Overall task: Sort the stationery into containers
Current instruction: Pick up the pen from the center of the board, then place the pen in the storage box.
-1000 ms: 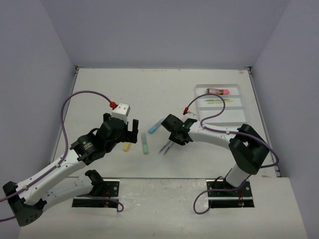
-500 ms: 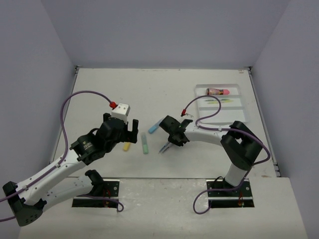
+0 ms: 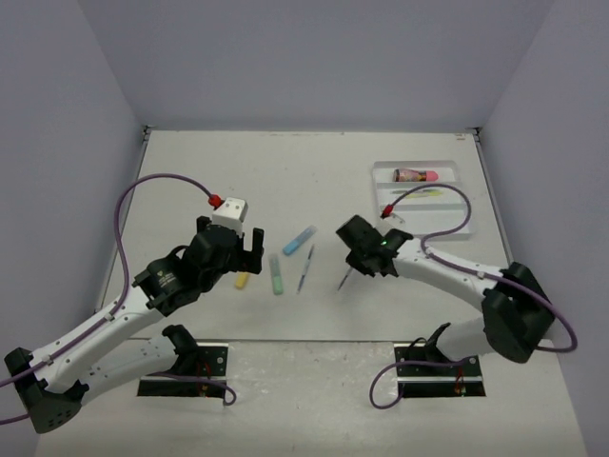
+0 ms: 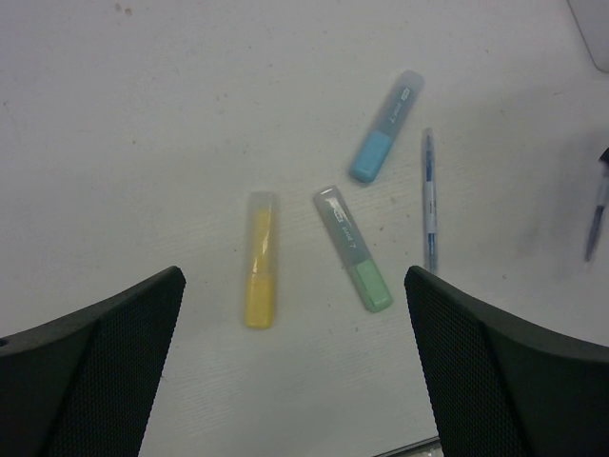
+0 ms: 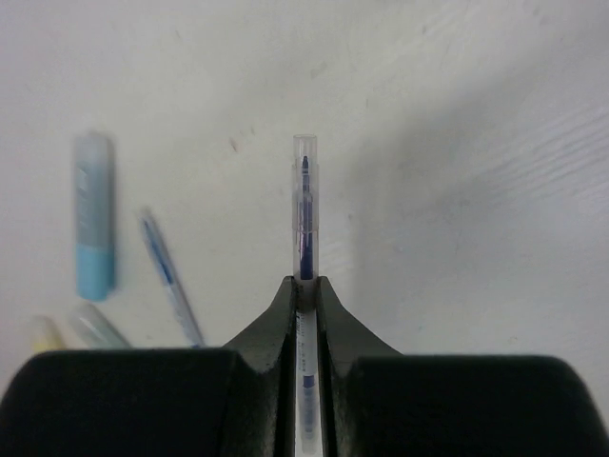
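Observation:
My right gripper [image 3: 354, 263] is shut on a thin grey pen [image 5: 304, 214], held off the table; the pen's tip [image 3: 343, 280] sticks out toward the near side. A second grey pen [image 3: 305, 267] lies on the table to its left, beside the light-blue marker [image 3: 300, 240], green marker [image 3: 276, 274] and yellow marker [image 3: 242, 280]. My left gripper [image 4: 293, 319] hangs open above the yellow marker [image 4: 260, 272] and green marker [image 4: 354, 248]. The white tray [image 3: 449, 181] at the back right holds a pink tube [image 3: 416, 174] and a yellow-green pen [image 3: 424, 193].
The right arm's purple cable [image 3: 447, 205] loops over the tray's near half. Grey walls close the table on the left, back and right. The arm bases [image 3: 186, 367] sit at the near edge.
My right gripper closed on one of the two grey pens and carried it right and up, away from the markers. The other pen stayed on the table. The left arm has not moved.

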`<state>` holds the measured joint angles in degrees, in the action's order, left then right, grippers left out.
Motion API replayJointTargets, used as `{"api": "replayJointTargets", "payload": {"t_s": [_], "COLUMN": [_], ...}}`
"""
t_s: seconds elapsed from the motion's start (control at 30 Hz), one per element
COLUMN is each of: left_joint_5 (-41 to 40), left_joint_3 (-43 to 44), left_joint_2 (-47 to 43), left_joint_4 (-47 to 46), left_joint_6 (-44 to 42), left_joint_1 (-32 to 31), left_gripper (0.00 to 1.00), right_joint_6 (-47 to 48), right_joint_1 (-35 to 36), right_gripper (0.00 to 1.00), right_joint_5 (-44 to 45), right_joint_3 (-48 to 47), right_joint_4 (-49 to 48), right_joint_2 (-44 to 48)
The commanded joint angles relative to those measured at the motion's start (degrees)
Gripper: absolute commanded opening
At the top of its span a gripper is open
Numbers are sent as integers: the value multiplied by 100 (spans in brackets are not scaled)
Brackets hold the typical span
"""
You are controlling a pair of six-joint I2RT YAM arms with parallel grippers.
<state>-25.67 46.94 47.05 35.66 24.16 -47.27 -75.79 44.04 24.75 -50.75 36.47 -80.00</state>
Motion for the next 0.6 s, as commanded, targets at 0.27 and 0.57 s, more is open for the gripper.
{"api": "replayJointTargets", "payload": {"t_s": [0.27, 0.57], "left_joint_5": [-17, 3], "left_joint_3": [-30, 17], "left_joint_2": [146, 342], "left_joint_4": [-147, -114], "left_joint_6": [-166, -186], "left_joint_1": [33, 33], "left_gripper": [100, 100], "right_joint_6": [921, 699], "right_joint_1": [-3928, -4649], "right_gripper": [0, 6], "right_joint_5": [-554, -948], "right_joint_3": [-2268, -3511], "right_joint_4": [-404, -206], "right_joint_2": [-1033, -2574]}}
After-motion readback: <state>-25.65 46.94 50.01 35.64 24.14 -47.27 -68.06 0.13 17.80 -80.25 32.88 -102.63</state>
